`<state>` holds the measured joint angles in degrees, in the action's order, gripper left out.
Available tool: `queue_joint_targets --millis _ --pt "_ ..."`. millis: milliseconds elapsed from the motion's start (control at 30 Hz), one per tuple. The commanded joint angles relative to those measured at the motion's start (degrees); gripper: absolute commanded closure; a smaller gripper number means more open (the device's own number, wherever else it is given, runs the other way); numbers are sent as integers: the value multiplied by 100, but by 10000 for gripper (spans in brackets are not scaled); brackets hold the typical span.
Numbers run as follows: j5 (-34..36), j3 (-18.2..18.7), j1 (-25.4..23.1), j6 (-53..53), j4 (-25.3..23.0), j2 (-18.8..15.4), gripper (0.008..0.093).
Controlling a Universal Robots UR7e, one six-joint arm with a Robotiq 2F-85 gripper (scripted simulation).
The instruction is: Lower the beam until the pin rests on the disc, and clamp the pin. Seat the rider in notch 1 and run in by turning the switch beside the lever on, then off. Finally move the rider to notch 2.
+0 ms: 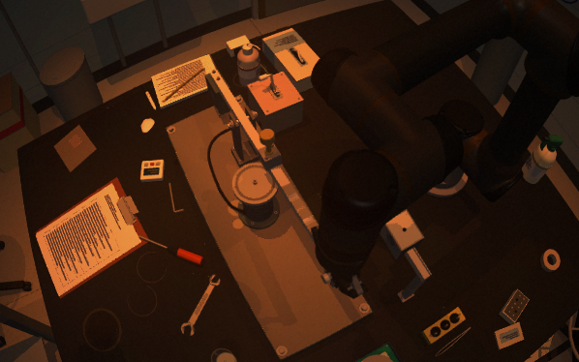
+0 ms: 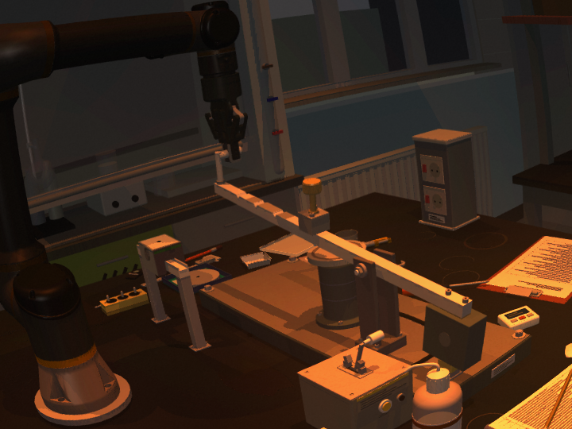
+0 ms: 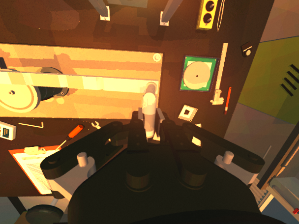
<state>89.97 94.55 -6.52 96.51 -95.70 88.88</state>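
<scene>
My gripper [image 2: 230,152] [image 3: 150,124] hangs over the raised far end of the beam [image 2: 334,243]. The beam's upright handle post [image 2: 219,164] [image 3: 149,109] is clamped in its closed fingers. The beam tilts up toward that end, carrying the pin holder with a brass knob [image 2: 312,192] [image 1: 266,136] above the disc [image 1: 254,182] [image 2: 334,255]; the pin stands clear of the disc. The rider [image 2: 157,253] [image 1: 403,231] sits on a stand beside the base plate. The lever switch box [image 2: 355,381] [image 1: 275,99] lies near the beam's counterweight [image 2: 451,336].
The rider stand [image 2: 183,300] rises just below and beside my gripper. A power strip [image 2: 123,299], a green disc tray [image 3: 197,74], a screwdriver [image 1: 181,252], a spanner [image 1: 199,305] and a clipboard [image 1: 84,235] lie around the base plate [image 1: 261,227].
</scene>
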Motion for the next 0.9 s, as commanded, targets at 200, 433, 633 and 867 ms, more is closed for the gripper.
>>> queue_joint_targets --millis 200,433,633,867 --pt "3 -2 1 0 -2 2 934" --pt "3 -2 1 0 -2 2 934" --pt "3 -4 0 1 0 2 934" --pt "3 -6 -2 3 1 1 934"
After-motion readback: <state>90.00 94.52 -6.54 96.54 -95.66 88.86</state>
